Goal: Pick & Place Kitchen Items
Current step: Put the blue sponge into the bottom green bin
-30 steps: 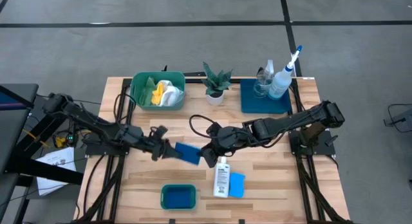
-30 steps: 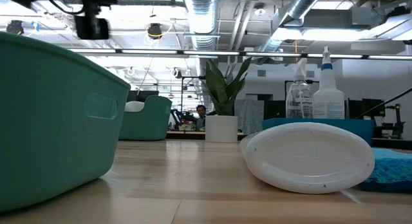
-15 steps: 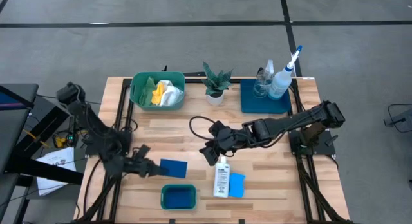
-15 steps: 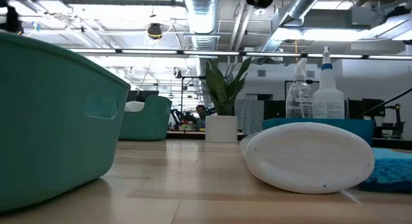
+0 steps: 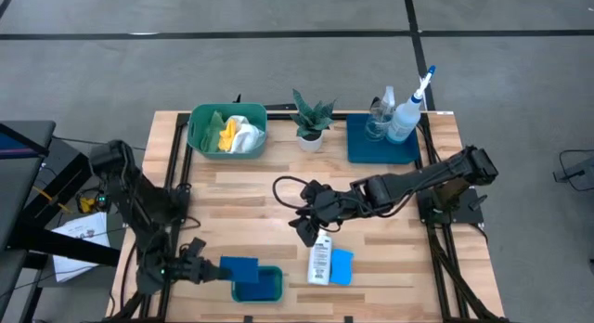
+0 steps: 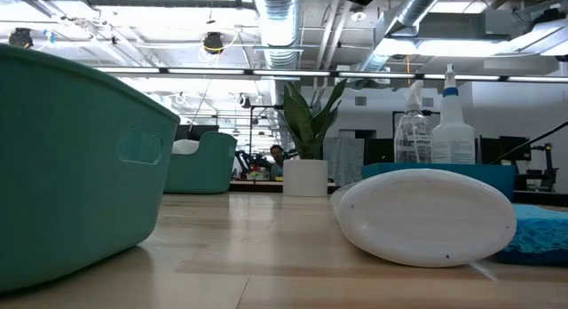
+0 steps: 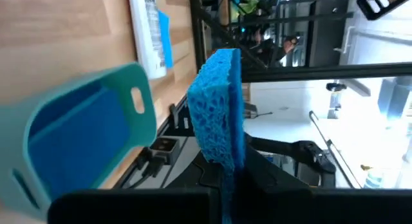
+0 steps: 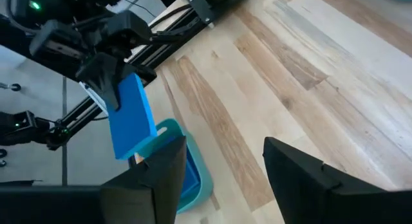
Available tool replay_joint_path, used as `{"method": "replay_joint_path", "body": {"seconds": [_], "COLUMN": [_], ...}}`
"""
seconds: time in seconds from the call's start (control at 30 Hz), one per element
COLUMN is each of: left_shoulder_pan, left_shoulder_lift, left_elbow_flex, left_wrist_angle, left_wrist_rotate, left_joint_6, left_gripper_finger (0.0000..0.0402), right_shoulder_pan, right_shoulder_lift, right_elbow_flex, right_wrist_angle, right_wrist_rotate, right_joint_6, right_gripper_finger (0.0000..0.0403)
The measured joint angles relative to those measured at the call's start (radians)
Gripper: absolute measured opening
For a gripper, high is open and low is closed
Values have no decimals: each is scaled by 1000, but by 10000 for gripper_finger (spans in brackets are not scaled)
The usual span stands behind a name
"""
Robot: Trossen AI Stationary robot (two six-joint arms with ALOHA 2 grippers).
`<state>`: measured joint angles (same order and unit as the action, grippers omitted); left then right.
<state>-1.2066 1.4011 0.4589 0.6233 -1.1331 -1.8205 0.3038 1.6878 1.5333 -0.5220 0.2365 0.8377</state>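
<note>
My left hand [image 5: 215, 269] is clamped on a blue sponge [image 5: 238, 269], holding it on edge right over the left rim of the near green tub [image 5: 269, 291]. My right hand [image 5: 304, 224] hangs released mid-counter [image 5: 241, 188], just beside the small white bottle [image 5: 319, 259]

Left gripper [image 7: 225, 185] is gripping a blue sponge [image 7: 220, 108] edge-on. Green tub [image 7: 84, 137] is sitting just beside it on the bench [image 7: 64, 31]. Small white bottle [image 7: 147, 31] is lying farther along.
</note>
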Motion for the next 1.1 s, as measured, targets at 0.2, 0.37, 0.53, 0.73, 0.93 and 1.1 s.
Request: {"method": "replay_joint_path", "body": {"seconds": [0.2,0.37,0.53,0.73,0.93,1.1], "left_shoulder_pan": [-32,-33,-12,26,61,115], "left_shoulder_lift": [153,254,327,378,370,370], "left_elbow_flex": [72,123,161,181,182,182], "left_wrist_angle": [22,21,21,17,-38,-48], "left_wrist_rotate": [-11,-11,-8,40,102,191], "left_joint_6": [-47,-92,-124,-141,-161,-163], "left_gripper_finger": [5,5,5,5,5,5], "right_shoulder_pan": [13,17,17,17,19,20], "right_shoulder_lift": [0,0,0,0,0,0], "right_elbow_flex": [0,0,0,0,0,0], "right_wrist_angle": [10,13,30,44,44,44], "right_wrist_rotate": [23,65,79,86,106,106], "right_joint_6": [26,76,96,114,131,131], "right_gripper_finger": [196,196,194,193,193,193]}}
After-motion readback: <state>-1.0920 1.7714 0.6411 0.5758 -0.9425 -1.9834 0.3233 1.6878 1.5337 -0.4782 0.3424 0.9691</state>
